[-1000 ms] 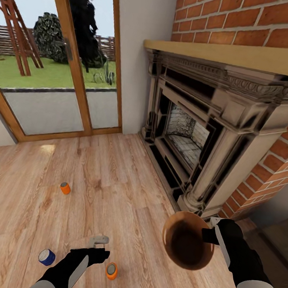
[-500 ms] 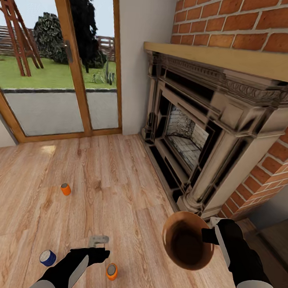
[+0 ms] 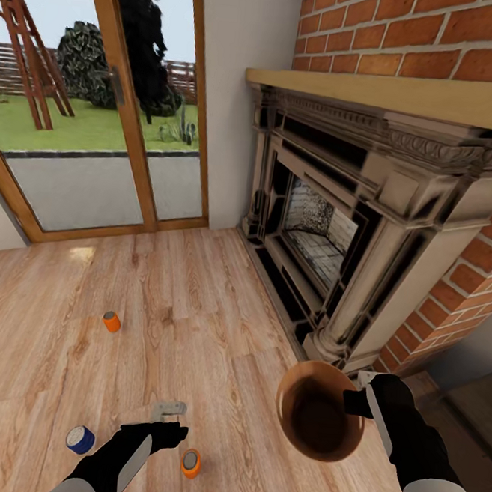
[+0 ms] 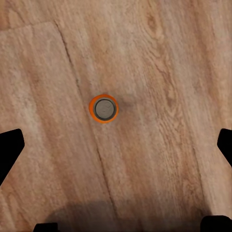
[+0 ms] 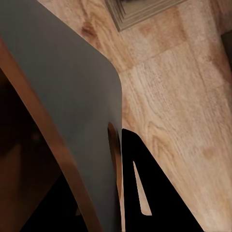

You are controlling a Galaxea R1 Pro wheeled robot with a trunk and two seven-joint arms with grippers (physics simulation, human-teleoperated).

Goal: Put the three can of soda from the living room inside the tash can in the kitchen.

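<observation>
Three soda cans stand upright on the light wood floor (image 3: 217, 311) of the living room, each a short cylinder with a grey metal top: the near orange can (image 3: 190, 463) sits just right of the left gripper (image 3: 170, 410), the dark blue can (image 3: 80, 439) stands to the left of that arm, and the far orange can (image 3: 111, 321) is well apart, toward the glass doors (image 3: 102, 104). From the left wrist, the near orange can (image 4: 103, 108) appears as a grey disc ringed in orange, between the widely spread fingers (image 4: 9, 147). The right gripper (image 3: 357, 402) is clamped on the rim of the trash can (image 3: 318, 421), a round bin held off the floor and tipped so its copper-brown inside faces the head camera; its pale grey wall (image 5: 63, 96) shows in the right wrist view. Behind it stands the ornate stone fireplace (image 3: 355, 211) under a tan mantel (image 3: 396, 95), set in a red brick wall (image 3: 417, 29).
</observation>
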